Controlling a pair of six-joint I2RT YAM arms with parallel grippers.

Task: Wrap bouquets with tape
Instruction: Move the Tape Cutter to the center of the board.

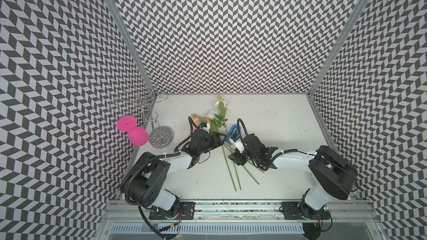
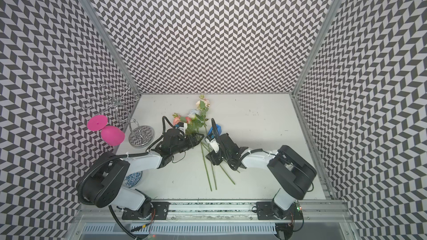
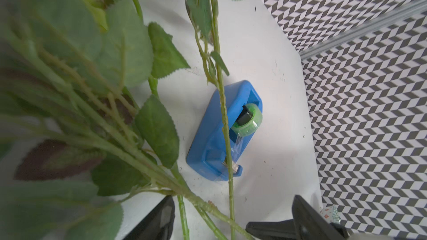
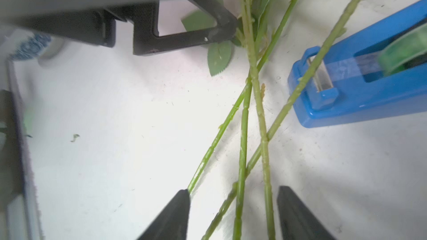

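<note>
While both arms lean in over the middle of the table [image 1: 284,121], we judge the widest risk to lie with the bouquets [image 4: 253,77]. They lie flat there, blooms toward the back wall, and their stems cross and fan apart rather than forming one bundle. Our left gripper [image 3: 233,202] stands open just below the leaves, and our right gripper [image 4: 233,190] stands open lower down the stems. Stems run between the jaws of each, and neither pinches any.

If either closes as things lie, we think it may catch only some stems and shove the rest aside, and a lift would then pull the bunch apart. The two grippers are near each other, so a careless sweep could knock them together.

The tape dispenser [image 3: 215,139] sits on the table just beside the stems, with one stem lying across its cutter end. Dragging the bunch could tow or tip it.

Smallest of all is the tape end [image 4: 346,66] at the cutter. We cannot tell whether it touches that stem, but it could stick early and in the wrong place.
</note>
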